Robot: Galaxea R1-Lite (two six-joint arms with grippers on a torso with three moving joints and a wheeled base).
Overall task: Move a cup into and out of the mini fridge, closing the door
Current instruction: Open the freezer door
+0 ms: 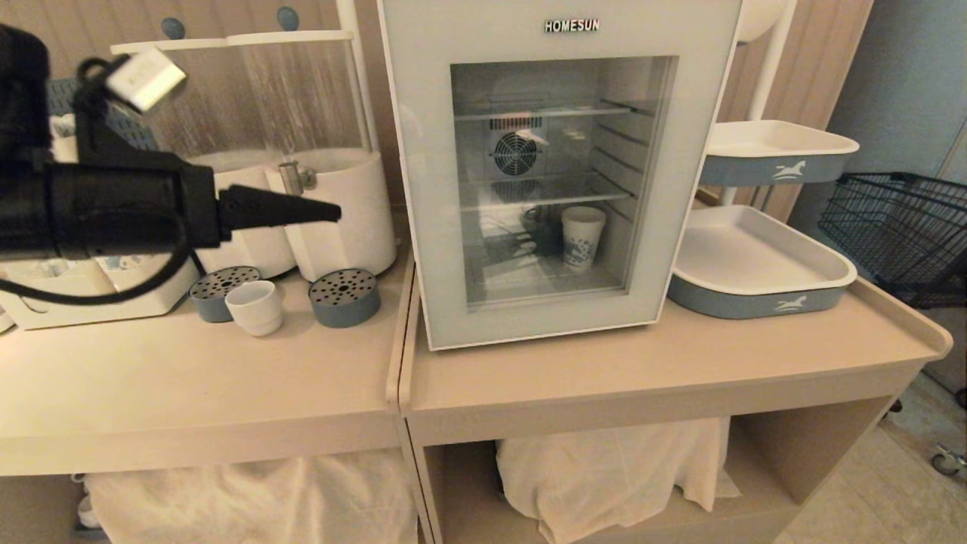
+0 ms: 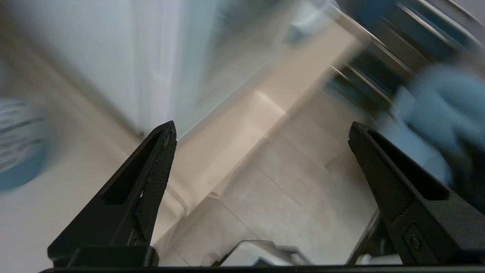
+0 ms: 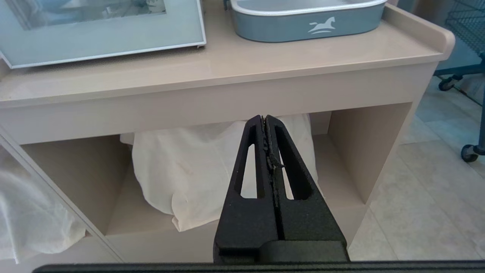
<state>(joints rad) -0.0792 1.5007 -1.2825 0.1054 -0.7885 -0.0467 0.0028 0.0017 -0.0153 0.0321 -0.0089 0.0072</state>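
The white mini fridge point(image 1: 566, 26) stands on the right-hand counter, its glass door point(image 1: 430, 227) shut. The small white cup point(image 1: 255, 306) sits on the left counter between two grey perforated discs. My left gripper point(image 1: 332, 213) hovers level above and in front of the cup, pointing toward the fridge. In the left wrist view the left gripper point(image 2: 262, 127) is open and empty, and the scene is blurred. My right gripper point(image 3: 265, 118) hangs shut and empty, low in front of the counter, below the door's lower edge point(image 3: 102, 41).
A blue-patterned paper cup point(image 1: 583, 238) stands inside the fridge. White drink dispensers point(image 1: 344, 219) rise behind the cup. Tiered grey-and-white trays point(image 1: 755, 302) sit right of the fridge, and a black wire basket point(image 1: 899, 219) beyond them. White cloth point(image 1: 604, 476) fills the shelf below.
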